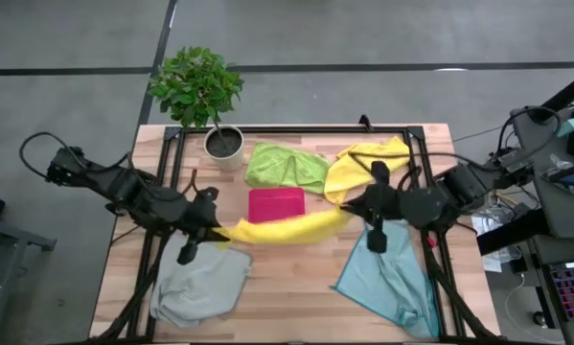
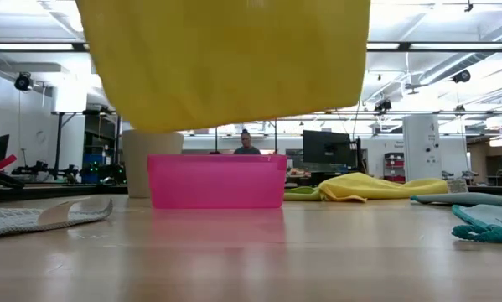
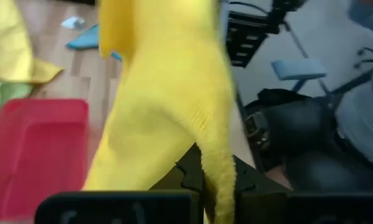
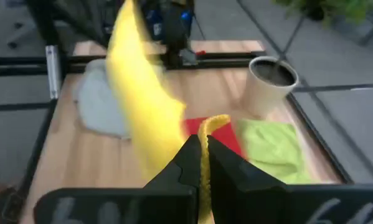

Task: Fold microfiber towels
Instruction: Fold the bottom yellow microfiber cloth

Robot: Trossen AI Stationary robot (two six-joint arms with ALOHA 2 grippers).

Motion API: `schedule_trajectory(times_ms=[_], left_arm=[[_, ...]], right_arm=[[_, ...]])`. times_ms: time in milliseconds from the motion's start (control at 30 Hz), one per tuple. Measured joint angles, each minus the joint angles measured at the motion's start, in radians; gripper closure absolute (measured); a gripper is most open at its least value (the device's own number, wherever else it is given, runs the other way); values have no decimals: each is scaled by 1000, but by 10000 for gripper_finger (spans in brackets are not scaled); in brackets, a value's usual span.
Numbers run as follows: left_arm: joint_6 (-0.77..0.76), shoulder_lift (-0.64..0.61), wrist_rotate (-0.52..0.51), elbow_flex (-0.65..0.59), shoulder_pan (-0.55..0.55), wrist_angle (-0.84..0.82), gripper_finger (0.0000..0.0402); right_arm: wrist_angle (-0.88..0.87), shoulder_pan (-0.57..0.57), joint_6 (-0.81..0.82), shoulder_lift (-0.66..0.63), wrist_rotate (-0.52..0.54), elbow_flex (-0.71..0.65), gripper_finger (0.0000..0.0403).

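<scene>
Yellow towel (image 1: pixel 285 226) stretches just in front of the pink tray (image 1: pixel 276 204), left fingers (image 1: pixel 213 230) and right fingers (image 1: pixel 348 208) each pinching an end. Low view: it hangs above the tray (image 2: pixel 216 180). Wrist views: cloth clamped between each arm's fingers (image 3: pixel 192 171) (image 4: pixel 189 155).

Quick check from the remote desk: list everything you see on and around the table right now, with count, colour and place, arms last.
held yellow towel: one, yellow, stretched in the air between both grippers, above the table's middle
second yellow towel: one, yellow, crumpled at the far right
green towel: one, lime green, far side, beside the plant pot
teal towel: one, light teal, near right
grey towel: one, pale grey, near left
pink tray: one, pink, table's middle
potted plant: one, green leaves, pale pot, far left edge
people: at least two, one in the room behind, one close by at the table's near side
left gripper: shut on the towel's left end
right gripper: shut on its right end
</scene>
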Motion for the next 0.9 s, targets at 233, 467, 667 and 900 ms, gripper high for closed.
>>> schedule_trajectory(times_ms=[233,467,667,900], left_arm=[[22,2,41,12,0,-13,402],[-51,2,-70,13,0,-128,402],[-57,23,-137,13,1,-145,401],[-47,97,-131,-1,-12,-151,401]], right_arm=[[5,37,48,2,263,-2,394],[-104,13,193,4,222,-6,394],[-204,6,313,20,374,-29,394],[-207,25,376,49,298,-113,394]])
